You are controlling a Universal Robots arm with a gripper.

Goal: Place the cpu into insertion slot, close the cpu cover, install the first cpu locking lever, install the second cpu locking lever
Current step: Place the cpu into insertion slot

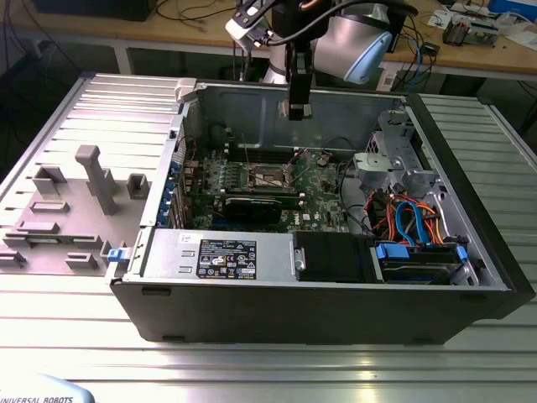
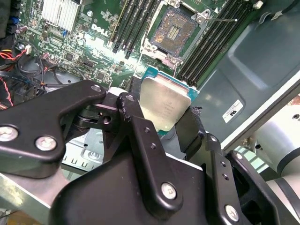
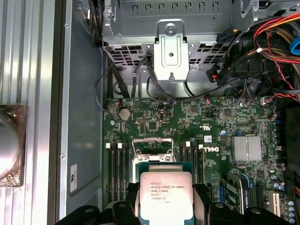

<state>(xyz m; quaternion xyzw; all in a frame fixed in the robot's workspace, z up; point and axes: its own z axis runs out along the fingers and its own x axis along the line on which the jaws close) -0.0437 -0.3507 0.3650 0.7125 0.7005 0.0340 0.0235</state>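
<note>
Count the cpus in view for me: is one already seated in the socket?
1. The cpu is clamped in the gripper above the motherboard. The insertion slot lies open and bare, its contacts showing, so none is seated there.

A ribbed aluminium table [image 1: 268, 369] forms the work surface below the jaws. Behind the jaws, a wooden workbench [image 1: 193, 35] carries loose cables [image 1: 180, 13] and small electronic boards [image 1: 470, 29]. Lighting is uneven.
</note>
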